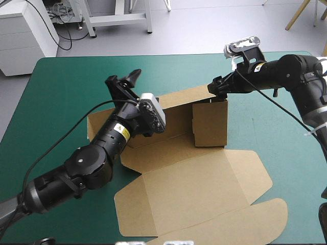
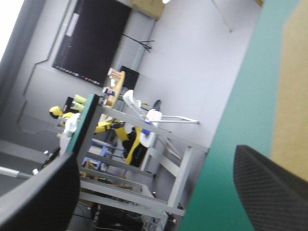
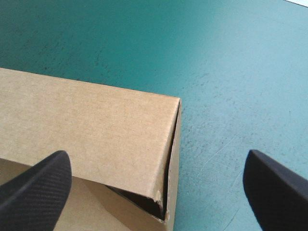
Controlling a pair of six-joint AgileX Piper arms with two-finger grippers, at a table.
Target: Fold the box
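The brown box point(image 1: 189, 178) lies mid-table with its back wall and right side wall point(image 1: 210, 124) raised and its lid flat toward the near edge. My right gripper point(image 1: 213, 88) is open just above the back right corner; in its wrist view the gripper point(image 3: 155, 154) straddles that corner of the box point(image 3: 96, 125), touching nothing. My left gripper point(image 1: 123, 79) is raised over the box's back left part, pointing up and away, open and empty. Its wrist view looks level into the room past the gripper point(image 2: 154, 156), with a strip of the box point(image 2: 294, 82) beside it.
The flat lid's rounded tuck flap point(image 1: 250, 222) reaches the table's near edge. Teal-green cover point(image 1: 61, 92) spreads to the left of the box and behind it. The left arm's body lies over the box's left side wall, hiding it.
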